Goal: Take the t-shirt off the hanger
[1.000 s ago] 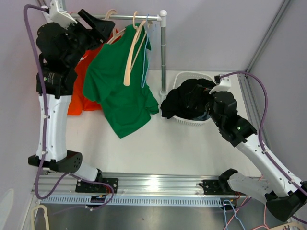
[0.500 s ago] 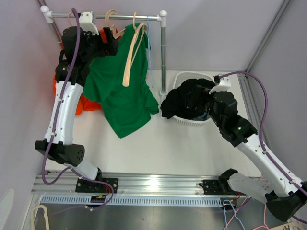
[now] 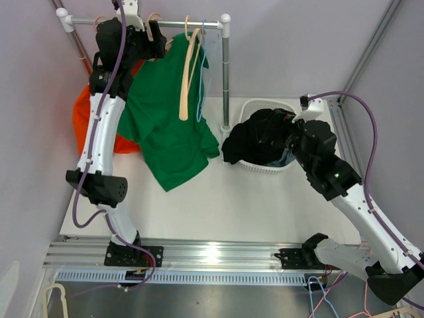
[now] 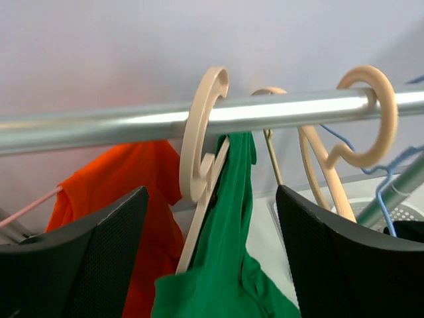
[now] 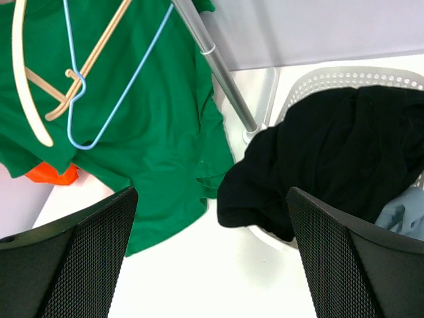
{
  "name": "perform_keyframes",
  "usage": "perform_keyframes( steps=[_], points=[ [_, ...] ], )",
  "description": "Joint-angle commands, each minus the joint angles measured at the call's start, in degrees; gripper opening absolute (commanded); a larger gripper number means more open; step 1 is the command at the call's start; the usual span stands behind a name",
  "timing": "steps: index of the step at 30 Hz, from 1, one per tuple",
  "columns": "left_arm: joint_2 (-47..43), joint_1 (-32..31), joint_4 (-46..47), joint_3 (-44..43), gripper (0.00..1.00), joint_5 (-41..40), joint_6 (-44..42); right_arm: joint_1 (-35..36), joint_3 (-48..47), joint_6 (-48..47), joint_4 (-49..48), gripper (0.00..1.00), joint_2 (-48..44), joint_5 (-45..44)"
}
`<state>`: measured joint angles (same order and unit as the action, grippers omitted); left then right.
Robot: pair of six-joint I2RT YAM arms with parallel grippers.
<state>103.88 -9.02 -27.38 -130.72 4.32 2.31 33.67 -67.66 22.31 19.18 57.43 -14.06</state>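
Note:
A green t-shirt [image 3: 165,116] hangs on a beige hanger [image 4: 202,142] hooked over the metal rail [image 3: 132,21]; its lower part droops onto the table. My left gripper [image 3: 154,34] is at the rail, open. In the left wrist view its fingers [image 4: 86,258] straddle the hanger's hook, without touching it. My right gripper [image 3: 295,130] is open and empty above the basket's left side. In its wrist view it hovers [image 5: 212,265] over the table, between the green shirt [image 5: 146,132] and a black garment [image 5: 331,152].
An orange t-shirt [image 3: 89,119] hangs at the rail's left. An empty beige hanger [image 3: 187,73] and a blue wire hanger [image 3: 202,73] hang in front of the green shirt. The rail's upright post [image 3: 226,73] stands beside a white basket [image 3: 255,106] full of dark clothes.
My left arm has swung right and down to the rail, bringing its open gripper to the green shirt's hanger hook. The orange shirt is still partly covered. The right arm has shifted slightly.

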Motion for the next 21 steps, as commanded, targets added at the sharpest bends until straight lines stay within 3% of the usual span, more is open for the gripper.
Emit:
perform_keyframes(
  steps=[1, 4, 6, 7, 8, 10, 11, 12, 17, 21],
  points=[
    [4.4, 0.7, 0.1, -5.6, 0.81, 1.3, -0.5, 0.3, -2.2, -1.6, -1.8, 1.00, 0.4, 1.0],
    [5.9, 0.8, 2.3, -5.1, 0.80, 1.3, 0.0, 0.3, -2.7, -1.9, -2.0, 1.00, 0.8, 1.5],
    [6.5, 0.8, 4.5, -5.0, 0.68, 1.4, 0.0, 0.3, -2.7, -2.3, -2.3, 1.00, 1.0, 1.4],
    [7.3, 0.8, 4.8, -5.2, 0.60, 1.2, 0.0, 0.3, -2.7, -2.4, -2.3, 1.00, 1.1, 0.8],
    [7.7, 0.9, 4.8, -5.9, 0.42, 1.5, 0.2, 0.3, -2.7, -2.4, -2.5, 0.99, 1.1, 0.7],
    [8.5, 1.0, 4.6, -6.6, 0.27, 1.7, 0.5, 0.3, -2.6, -2.7, -2.8, 0.99, 1.4, 0.4],
    [9.1, 1.1, 4.4, -6.9, 0.05, 2.2, 0.9, 0.3, -2.6, -2.7, -3.0, 1.00, 1.5, 0.5],
    [9.2, 1.1, 3.9, -7.7, 0.01, 2.4, 1.4, 0.3, -2.7, -2.5, -3.1, 0.99, 2.0, 0.7],
    [5.5, 1.1, 5.6, -7.7, 0.01, 6.5, 3.2, 0.3, -2.1, -1.6, -3.6, 1.00, 2.2, 2.2],
    [3.1, 1.2, 3.4, -11.9, 0.01, 2.5, 3.9, 0.5, -0.9, -0.8, -4.1, 0.99, 1.5, 2.6]
  ],
)
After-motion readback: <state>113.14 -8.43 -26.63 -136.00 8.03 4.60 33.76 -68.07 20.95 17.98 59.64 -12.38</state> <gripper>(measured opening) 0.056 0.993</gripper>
